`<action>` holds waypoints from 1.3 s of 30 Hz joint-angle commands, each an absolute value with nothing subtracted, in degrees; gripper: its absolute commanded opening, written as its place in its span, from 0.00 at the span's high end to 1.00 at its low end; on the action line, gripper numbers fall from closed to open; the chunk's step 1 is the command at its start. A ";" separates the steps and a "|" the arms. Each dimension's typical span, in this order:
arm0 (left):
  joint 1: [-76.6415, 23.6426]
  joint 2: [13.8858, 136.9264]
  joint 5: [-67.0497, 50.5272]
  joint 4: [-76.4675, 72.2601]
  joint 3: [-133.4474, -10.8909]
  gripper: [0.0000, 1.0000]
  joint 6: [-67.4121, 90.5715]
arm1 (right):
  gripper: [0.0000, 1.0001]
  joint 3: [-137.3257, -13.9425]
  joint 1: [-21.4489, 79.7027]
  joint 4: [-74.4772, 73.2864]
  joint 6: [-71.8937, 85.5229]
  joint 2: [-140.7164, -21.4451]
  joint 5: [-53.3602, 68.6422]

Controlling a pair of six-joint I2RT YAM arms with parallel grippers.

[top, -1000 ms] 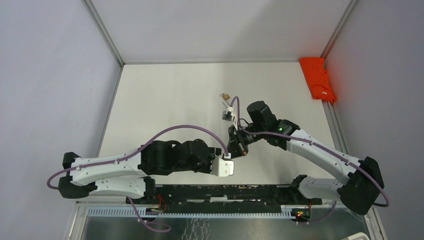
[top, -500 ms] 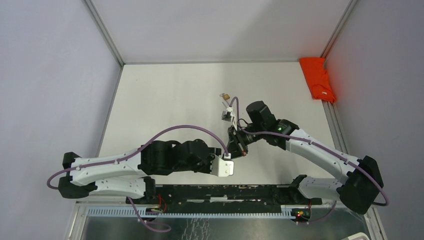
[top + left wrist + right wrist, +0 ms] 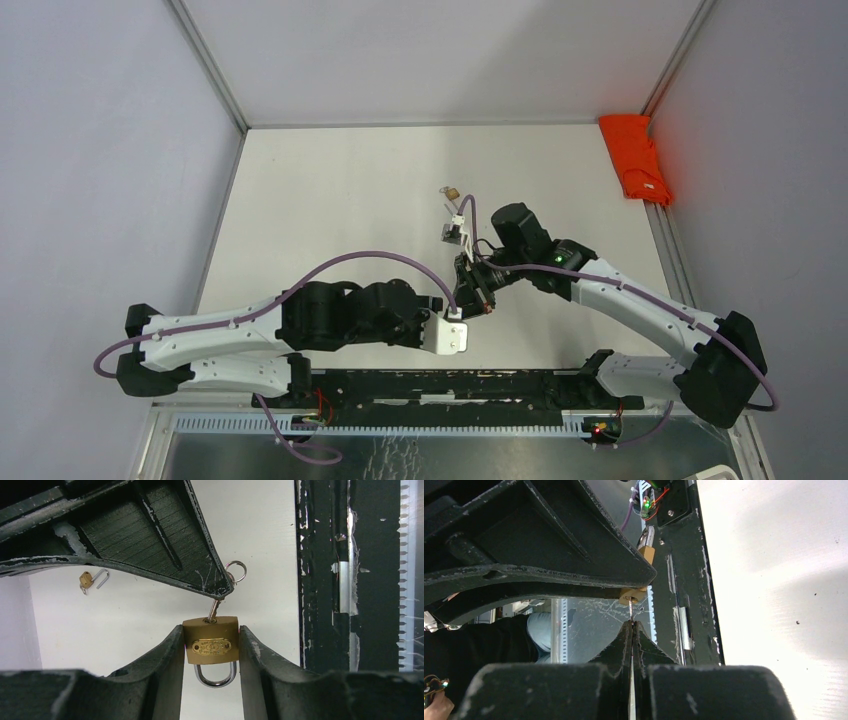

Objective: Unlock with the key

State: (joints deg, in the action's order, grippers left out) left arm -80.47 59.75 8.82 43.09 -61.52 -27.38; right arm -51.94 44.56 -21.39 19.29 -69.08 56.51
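Padlock (image 3: 210, 642), clamped shackle-down between the partly open fingers of the left tool (image 3: 210, 631) at lower centre of the left-wrist frame, with the key (image 3: 214, 611) seated in its upper face and pinched by the fully closed right tool (image 3: 631, 626), which lies up-frame along the key's slightly tilted shaft.

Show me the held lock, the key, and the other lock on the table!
held lock (image 3: 210, 641), left wrist view, on its brass body.
key (image 3: 215, 609), left wrist view, on its metal shaft.
other lock (image 3: 86, 580), left wrist view, on its brass body.
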 commanded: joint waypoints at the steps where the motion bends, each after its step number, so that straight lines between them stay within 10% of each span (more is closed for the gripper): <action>1: -81.47 60.02 7.67 41.01 -64.79 0.98 -27.58 | 1.00 -54.30 44.85 -19.03 19.49 -69.03 57.17; 39: -85.53 61.74 11.69 41.87 -63.72 0.98 -28.80 | 1.00 -53.22 44.91 -22.49 21.39 -67.11 58.88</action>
State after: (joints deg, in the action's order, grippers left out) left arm -85.08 62.74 11.49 44.23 -63.11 -27.40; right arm -53.43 44.64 -20.69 23.92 -68.97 59.66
